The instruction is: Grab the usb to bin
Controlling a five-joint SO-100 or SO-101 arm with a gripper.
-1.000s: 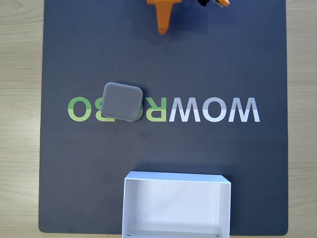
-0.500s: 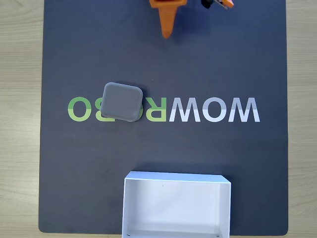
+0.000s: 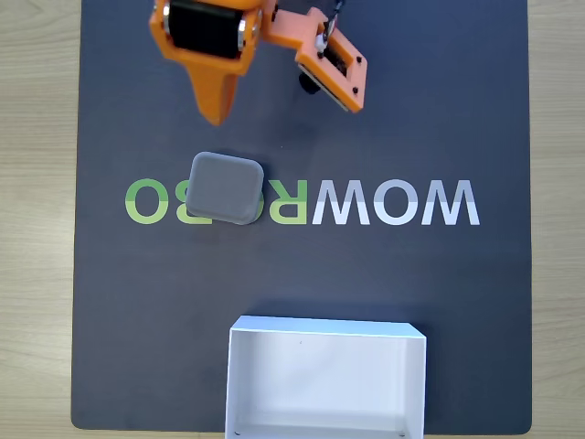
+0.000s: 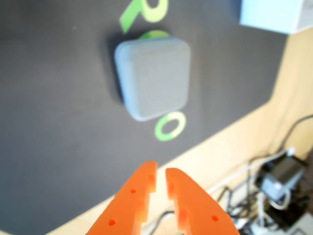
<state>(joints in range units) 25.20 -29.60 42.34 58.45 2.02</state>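
Observation:
The usb point(image 3: 226, 188) is a flat grey rounded square lying on the dark mat, over the green letters. In the wrist view the usb point(image 4: 152, 78) sits ahead of the fingers, apart from them. My orange gripper point(image 3: 217, 114) reaches in from the top edge, its tip a short way above the usb in the fixed view. In the wrist view the gripper point(image 4: 161, 171) has its jaws nearly together with nothing between them. The bin point(image 3: 326, 326), a white shallow box, stands at the mat's bottom edge, and a corner of the bin point(image 4: 271, 14) shows top right in the wrist view.
A dark mat point(image 3: 439, 302) with WOWROBO lettering covers the light wooden table point(image 3: 37, 274). Off the mat's edge in the wrist view lie cables and a black device point(image 4: 281, 171).
The arm has swung down and to the left into the fixed view, bringing its tip close to the usb. The usb and the bin have stayed put.

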